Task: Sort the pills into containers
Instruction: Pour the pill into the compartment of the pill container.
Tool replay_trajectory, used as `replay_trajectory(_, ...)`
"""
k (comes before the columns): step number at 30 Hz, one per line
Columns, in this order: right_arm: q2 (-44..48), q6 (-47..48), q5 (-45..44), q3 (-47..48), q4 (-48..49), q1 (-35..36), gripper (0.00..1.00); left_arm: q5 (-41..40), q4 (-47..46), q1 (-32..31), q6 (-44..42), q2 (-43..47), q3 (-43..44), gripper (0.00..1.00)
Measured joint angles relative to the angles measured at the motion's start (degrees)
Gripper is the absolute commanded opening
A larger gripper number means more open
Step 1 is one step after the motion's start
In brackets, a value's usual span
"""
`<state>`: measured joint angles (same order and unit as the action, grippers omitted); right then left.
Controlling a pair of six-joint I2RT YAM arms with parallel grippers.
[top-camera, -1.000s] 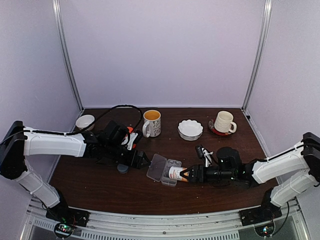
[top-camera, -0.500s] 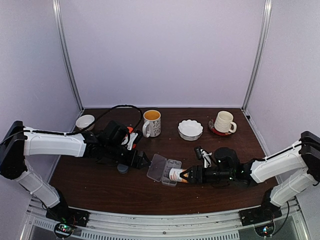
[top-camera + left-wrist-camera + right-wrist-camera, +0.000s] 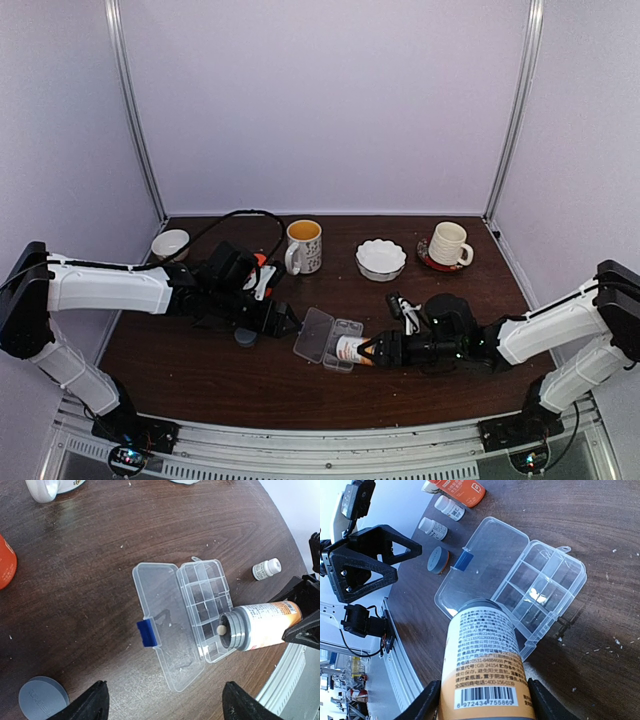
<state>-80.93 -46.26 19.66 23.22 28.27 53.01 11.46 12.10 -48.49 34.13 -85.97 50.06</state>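
So the right gripper [image 3: 372, 350] was clamped around the body of the pill bottle [image 3: 260, 625]. The bottle lay nearly flat, and in the left wrist view its mouth pointed toward 9 o'clock. That mouth hung over the 5 o'clock end of the organizer box [image 3: 207, 587], and one whitish pill [image 3: 220, 629] sat right at the lip, not dropped yet.

In the top view the box sat about mid-table, a touch toward 6 o'clock. Its lid [image 3: 162, 610] was flopped open flat on the 9 o'clock side. The left gripper [image 3: 165, 702] held nothing. Its fingers were spread wide and it hovered off the lid's 9 o'clock side, not touching anything. The grey cap [image 3: 44, 697] lay off at 7 o'clock.

My take is that this was the dispensing step, and the trick is patience:
- Keep the mouth low and centred over one of the compartments [image 3: 540, 587], not over a divider.
- Add tilt in tiny amounts so pills come out one at a time. A big tip would likely dump a pile across several cells or onto the table.
- That box looked light enough to skate if nudged, so resting the free gripper on the lid could steady it.

I couldn't tell whether any cells already held pills.
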Motion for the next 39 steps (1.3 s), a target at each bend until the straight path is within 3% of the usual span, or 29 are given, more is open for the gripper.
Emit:
replay_trajectory(24, 3.93, 1.11, -0.26, 2.1, -3.08, 0.0, 0.0, 0.02, 0.0, -0.07, 0.0, -0.35, 0.0, 0.81)
replay_trajectory(39, -0.37, 0.81, -0.2, 1.64, -2.05, 0.0, 0.0, 0.0, 0.0, -0.35, 0.0, -1.27, 0.2, 0.81)
